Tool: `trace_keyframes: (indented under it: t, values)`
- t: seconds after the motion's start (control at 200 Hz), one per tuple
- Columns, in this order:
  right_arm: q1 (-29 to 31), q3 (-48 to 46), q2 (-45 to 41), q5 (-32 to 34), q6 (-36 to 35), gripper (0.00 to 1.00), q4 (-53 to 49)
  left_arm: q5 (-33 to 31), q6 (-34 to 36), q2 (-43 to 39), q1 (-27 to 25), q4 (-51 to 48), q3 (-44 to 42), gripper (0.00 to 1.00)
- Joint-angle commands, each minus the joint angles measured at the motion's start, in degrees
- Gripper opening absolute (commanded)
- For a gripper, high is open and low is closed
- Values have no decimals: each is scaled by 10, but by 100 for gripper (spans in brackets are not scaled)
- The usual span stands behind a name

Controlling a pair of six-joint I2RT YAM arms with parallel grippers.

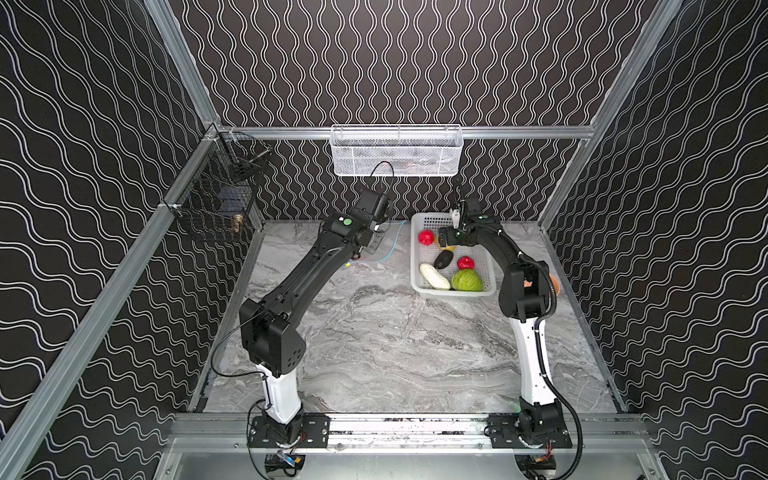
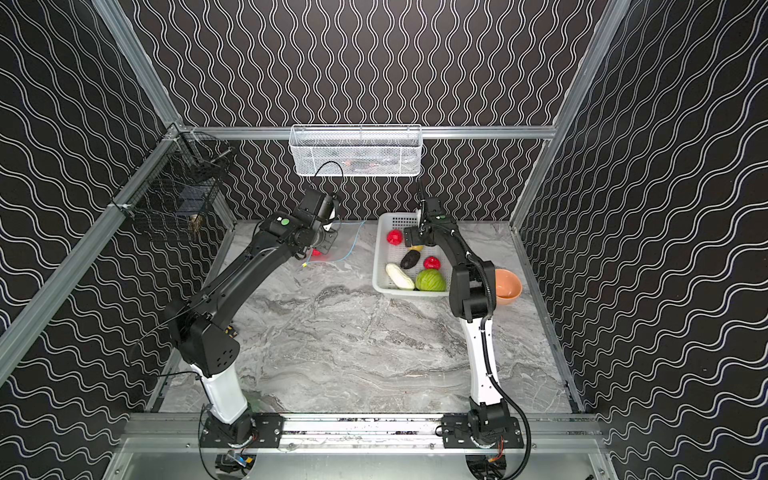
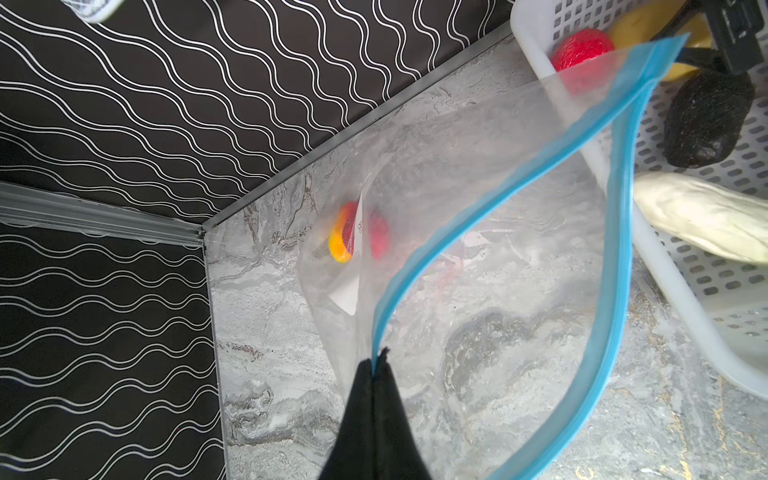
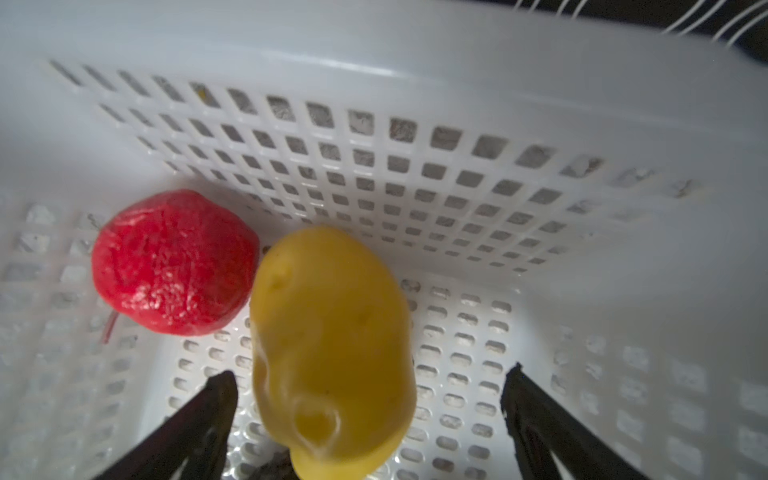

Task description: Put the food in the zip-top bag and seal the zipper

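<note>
Your left end effector [image 3: 376,362] is clamped on the zipper [image 3: 621,249]. Your right end effector [image 4: 370,371] gapes astride the frame-cropped yellow potato [image 4: 332,332].

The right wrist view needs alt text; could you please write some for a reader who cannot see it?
A yellow potato lies ungripped between the spread black fingers of the right gripper, on the floor of a white perforated basket. A red piece sits beside it.

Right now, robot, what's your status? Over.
Left gripper shut on zipper, bag mouth open. Right gripper open, straddling yellow potato in white basket. Nothing in the way.
</note>
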Motion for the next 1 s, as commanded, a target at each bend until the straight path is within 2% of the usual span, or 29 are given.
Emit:
trace_keyframes:
  t: [0.0,0.375,0.741,0.996]
  values:
    - [0,-3,4,-3,-42,99,1,0,-6,5,1,-4,10,0]
    - [2,13,31,-32,-53,98,26,-4,-5,14,1,-4,12,0]
    - [10,14,43,-30,-54,95,58,-3,-5,18,1,-7,14,0]
    - [21,8,49,-2,-55,82,68,-5,-4,19,0,-5,13,0]
